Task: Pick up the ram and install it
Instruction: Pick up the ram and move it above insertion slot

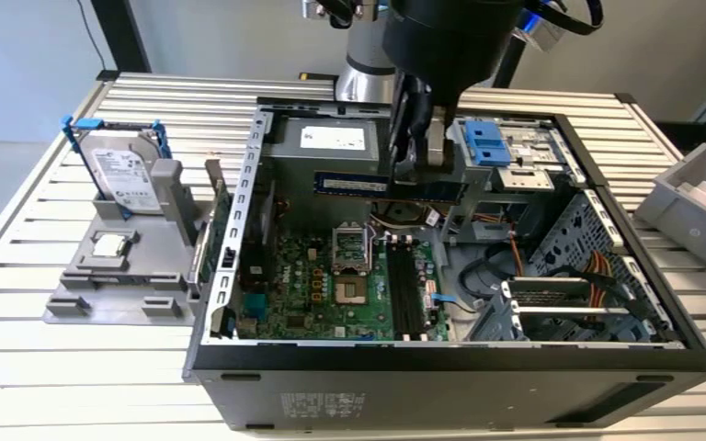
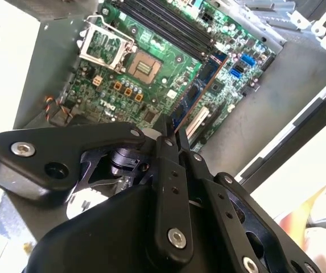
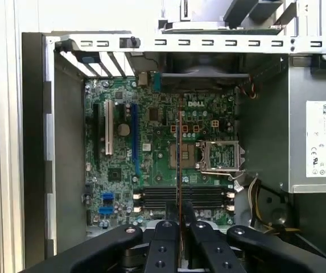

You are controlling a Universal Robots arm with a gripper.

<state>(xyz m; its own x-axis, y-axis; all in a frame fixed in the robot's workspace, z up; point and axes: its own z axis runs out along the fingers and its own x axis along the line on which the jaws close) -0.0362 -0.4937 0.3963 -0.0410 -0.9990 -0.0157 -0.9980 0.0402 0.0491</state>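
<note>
Not much readable here tbh. The power supply has a white label with black print, the hard drive has a pale label on its face, and the ram has a small white sticker, but the print on all three is too small to make out. In the first wrist view the motherboard has a short white logo near the socket and tiny white markings all over. In the exterior view, the case has a grey sticker of fine print on its near wall that I can't read either.
</note>
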